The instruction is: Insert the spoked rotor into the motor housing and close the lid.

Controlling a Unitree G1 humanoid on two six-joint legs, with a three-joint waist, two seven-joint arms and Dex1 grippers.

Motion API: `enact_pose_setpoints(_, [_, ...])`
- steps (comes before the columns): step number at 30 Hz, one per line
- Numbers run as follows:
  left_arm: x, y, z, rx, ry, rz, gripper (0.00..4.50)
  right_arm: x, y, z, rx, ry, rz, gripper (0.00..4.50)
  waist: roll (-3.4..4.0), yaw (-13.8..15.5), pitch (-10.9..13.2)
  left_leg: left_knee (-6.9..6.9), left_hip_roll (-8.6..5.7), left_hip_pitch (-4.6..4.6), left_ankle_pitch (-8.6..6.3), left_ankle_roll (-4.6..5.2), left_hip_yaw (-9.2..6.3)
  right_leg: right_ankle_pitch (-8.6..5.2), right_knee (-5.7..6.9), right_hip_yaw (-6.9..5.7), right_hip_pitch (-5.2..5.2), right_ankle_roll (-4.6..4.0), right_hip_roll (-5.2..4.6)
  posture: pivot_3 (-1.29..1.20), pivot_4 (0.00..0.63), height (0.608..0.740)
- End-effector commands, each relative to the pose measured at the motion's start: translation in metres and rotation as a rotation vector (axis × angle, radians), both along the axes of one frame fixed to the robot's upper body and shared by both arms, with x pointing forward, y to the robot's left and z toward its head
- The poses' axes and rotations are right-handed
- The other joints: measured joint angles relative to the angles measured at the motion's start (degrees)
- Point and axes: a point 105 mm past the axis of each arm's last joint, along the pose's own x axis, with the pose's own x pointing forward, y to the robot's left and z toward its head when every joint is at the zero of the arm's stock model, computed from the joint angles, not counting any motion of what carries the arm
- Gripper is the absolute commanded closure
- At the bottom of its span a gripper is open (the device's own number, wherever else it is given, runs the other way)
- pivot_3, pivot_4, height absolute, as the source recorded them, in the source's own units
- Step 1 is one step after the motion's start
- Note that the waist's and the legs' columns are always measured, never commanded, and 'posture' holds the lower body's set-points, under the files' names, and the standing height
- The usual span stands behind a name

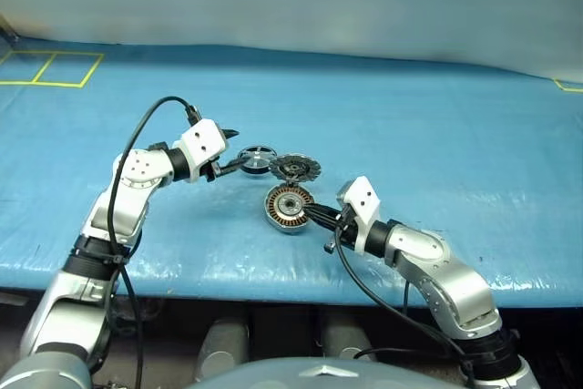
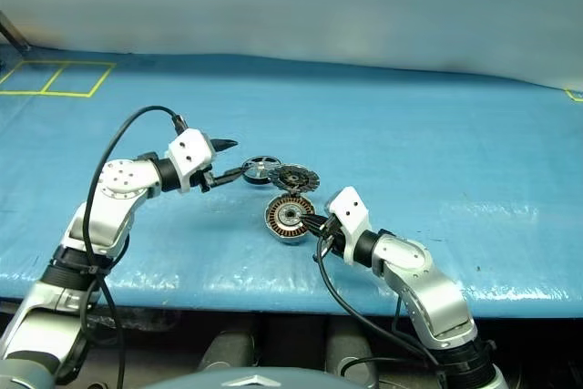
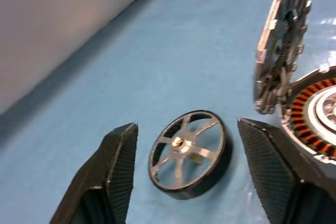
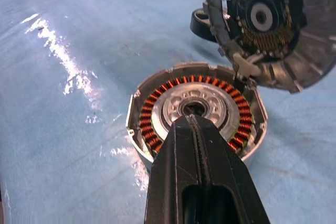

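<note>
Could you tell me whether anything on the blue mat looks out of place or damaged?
Nothing stands out. The spoked rotor lies flat and whole beside the motor housing, whose lid stands open on its hinge, and the copper windings look intact.

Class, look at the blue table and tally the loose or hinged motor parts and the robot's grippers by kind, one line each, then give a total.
Spoked rotor: 1
Motor housing with copper windings: 1
Lid, standing open at the housing's edge: 1
Grippers: 2, the left gripper and the right gripper
Total: 5
</note>
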Motion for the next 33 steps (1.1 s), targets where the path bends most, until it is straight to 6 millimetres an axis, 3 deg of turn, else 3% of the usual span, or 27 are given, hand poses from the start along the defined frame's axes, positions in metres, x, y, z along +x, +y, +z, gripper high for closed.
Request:
enact_pose_setpoints(1, [0.015, 0.000, -0.001, 0.179, 0.028, -0.072, 1.97, 0.000, 0.000, 0.016, 0.025, -0.063, -0.018, 4.50, -0.10, 0.0, 0.1, -0.01, 0.00, -0.03, 0.00, 0.00, -0.02, 0.00, 0.00, -0.01, -0.03, 0.00, 0.01, 0.00, 0.150, 0.740])
enact_pose_setpoints(9, [0.054, -0.020, 0.024, 0.411, 0.015, -0.137, 1.97, 0.000, -0.001, 0.015, 0.014, -0.058, -0.027, 4.50, -0.42, 0.3, 0.4, 0.03, -0.03, -0.14, 0.00, 0.01, -0.05, -0.01, -0.02, -0.01, -0.03, 0.07, 0.01, 0.00, 0.150, 0.740])
enact_pose_setpoints(16, [0.071, -0.029, 0.025, 0.702, 0.032, -0.158, 1.97, 0.001, -0.008, 0.017, -0.030, -0.055, -0.011, 4.50, -0.51, 0.3, 0.5, 0.09, -0.05, -0.21, -0.01, 0.03, -0.06, -0.03, 0.01, 0.00, -0.05, 0.14, 0.02, 0.00, 0.150, 0.740])
enact_pose_setpoints(21, [0.075, -0.038, 0.024, 0.780, 0.042, -0.165, 1.97, 0.001, -0.008, 0.019, -0.045, -0.064, -0.007, 4.50, -0.56, 0.3, 0.5, 0.26, -0.06, -0.33, -0.04, 0.09, -0.08, 0.13, 0.03, 0.01, -0.08, 0.42, 0.02, 0.00, 0.150, 0.740])
enact_pose_setpoints(33, [0.066, -0.049, 0.004, 0.780, 0.117, -0.229, 1.97, 0.000, -0.006, 0.019, -0.047, -0.069, -0.010, 4.50, -0.65, 0.3, 0.6, 0.50, -0.09, -0.45, -0.06, 0.12, -0.13, 0.18, 0.08, 0.01, -0.08, 0.52, 0.01, 0.00, 0.150, 0.740])
